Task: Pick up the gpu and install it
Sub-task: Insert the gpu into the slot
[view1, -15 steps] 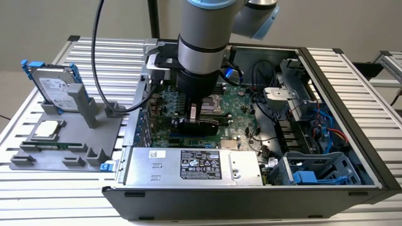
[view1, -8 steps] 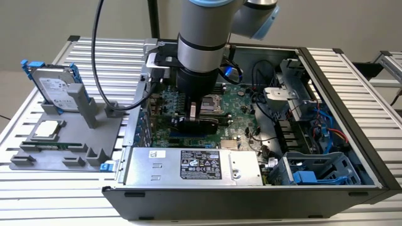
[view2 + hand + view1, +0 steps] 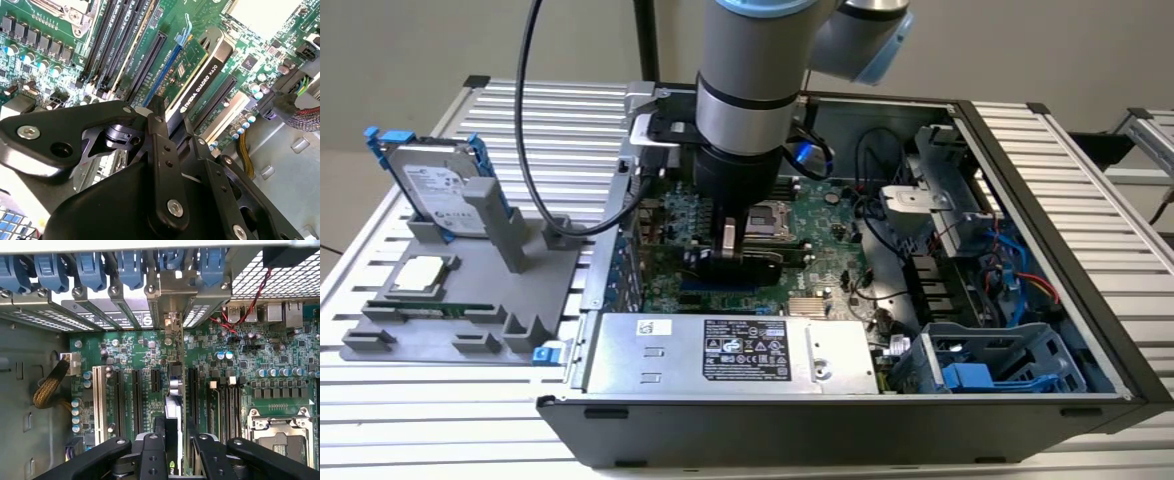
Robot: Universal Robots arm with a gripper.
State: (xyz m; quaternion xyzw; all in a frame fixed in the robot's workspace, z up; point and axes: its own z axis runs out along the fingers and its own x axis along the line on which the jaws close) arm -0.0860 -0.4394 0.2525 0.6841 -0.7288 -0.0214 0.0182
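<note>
The open computer case (image 3: 1107, 340) lies on its side on the ribbed metal table (image 3: 1067, 130), in the middle of the exterior view. The arm (image 3: 747, 80) comes in from twelve o'clock and stands nearly upright, its wrist pointing straight down into the case over the green motherboard (image 3: 834, 215).

At six o'clock inside the case sits the silver power supply (image 3: 720, 350), which has a dark label with white print and a smaller white sticker beside it. At nine o'clock from the case is a grey holder (image 3: 534, 250) on the table. A hard drive (image 3: 438, 190) with blue rails stands upright in it, its white label facing the camera.

The gpu (image 3: 200, 82) stands on edge on the motherboard among the long black slots. A line of white lettering runs along its dark cover in the second wrist view. It looks seated in a slot, though the contact edge is hidden, so I cannot be sure. In the first wrist view the gpu (image 3: 173, 412) runs toward the row of blue clips at the back of the case.

The gripper (image 3: 172, 120) is low over the board in the exterior view (image 3: 736, 262). In both wrist views its black fingers (image 3: 150, 450) sit on either side of the gpu, pinching its upper edge.
</note>
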